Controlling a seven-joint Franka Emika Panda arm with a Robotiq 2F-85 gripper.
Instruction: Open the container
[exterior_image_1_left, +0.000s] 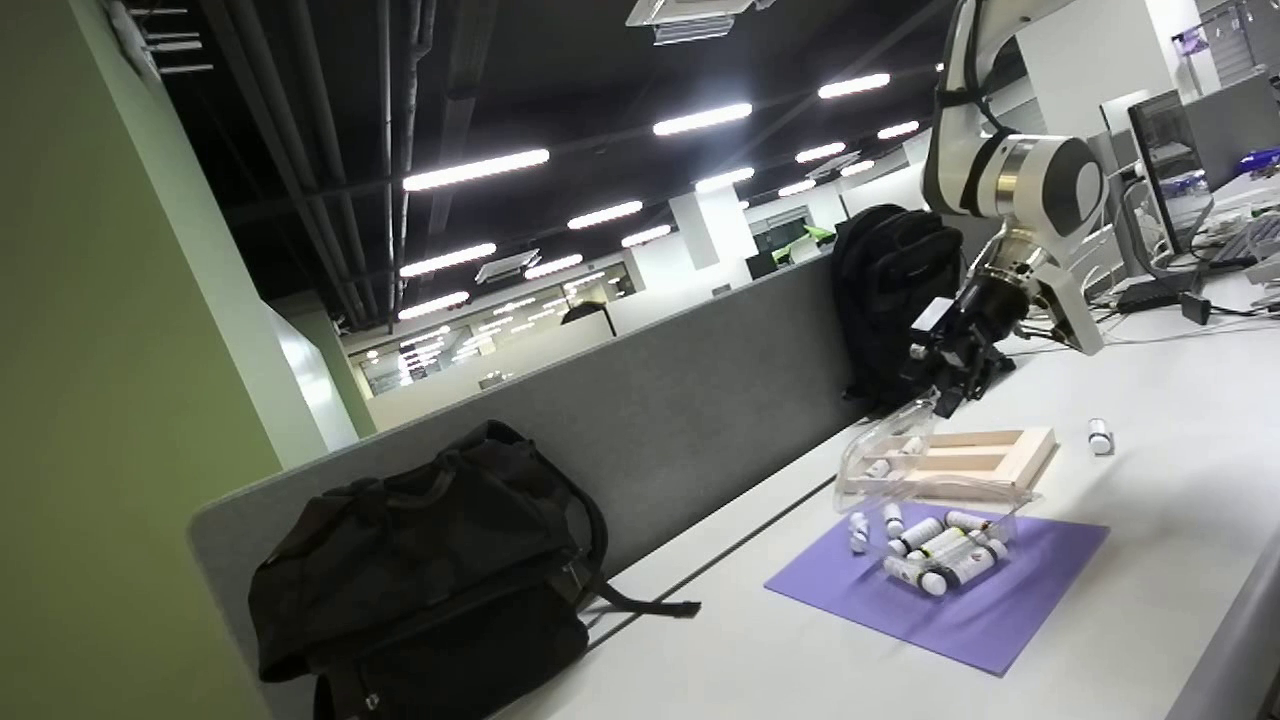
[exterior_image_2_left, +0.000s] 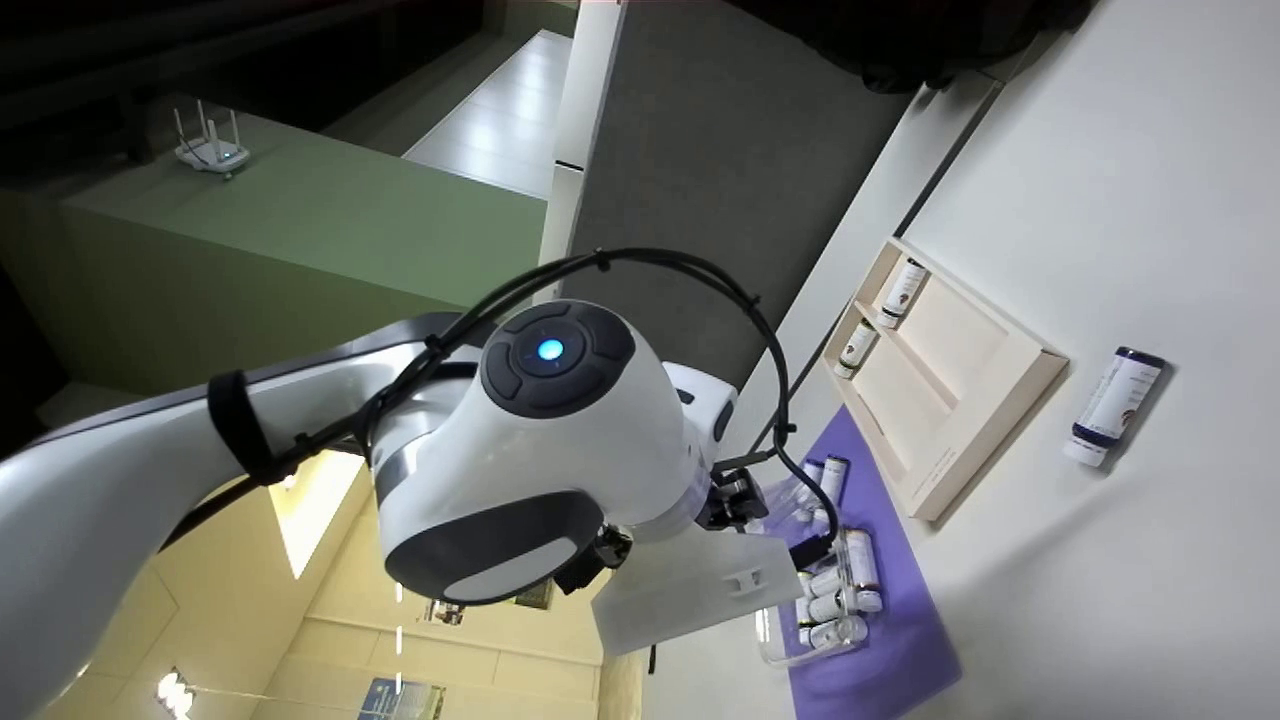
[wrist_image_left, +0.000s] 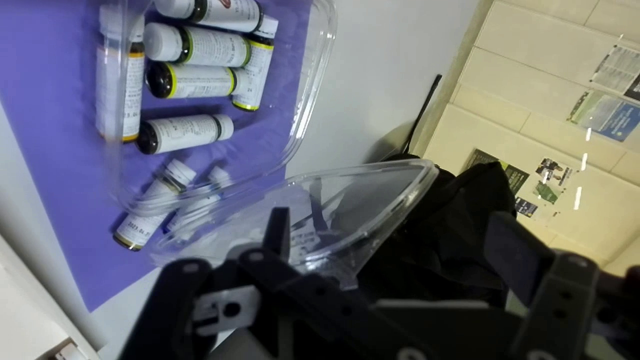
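Observation:
The container is a clear plastic box. Its base rim (wrist_image_left: 306, 110) surrounds several small labelled bottles (wrist_image_left: 200, 82) in the wrist view, and its lid (wrist_image_left: 370, 230) stands raised and tilted off the base. In an exterior view the lid (exterior_image_1_left: 880, 450) leans up at the base's far left, its top edge at my fingertips. My gripper (wrist_image_left: 397, 240) is open, with the lid's edge close by its left finger; I cannot tell whether they touch. The gripper (exterior_image_1_left: 945, 395) is above the lid. In an exterior view the arm hides the fingers and part of the container (exterior_image_2_left: 775, 655).
A purple mat (exterior_image_1_left: 990, 630) lies under the container. A tan wooden tray (exterior_image_2_left: 985, 440) with two bottles sits beside it. A loose bottle (exterior_image_1_left: 1100, 437) lies beyond. A black bag (exterior_image_1_left: 430, 570) and a backpack (exterior_image_1_left: 895, 290) stand along the grey partition (exterior_image_1_left: 700, 400).

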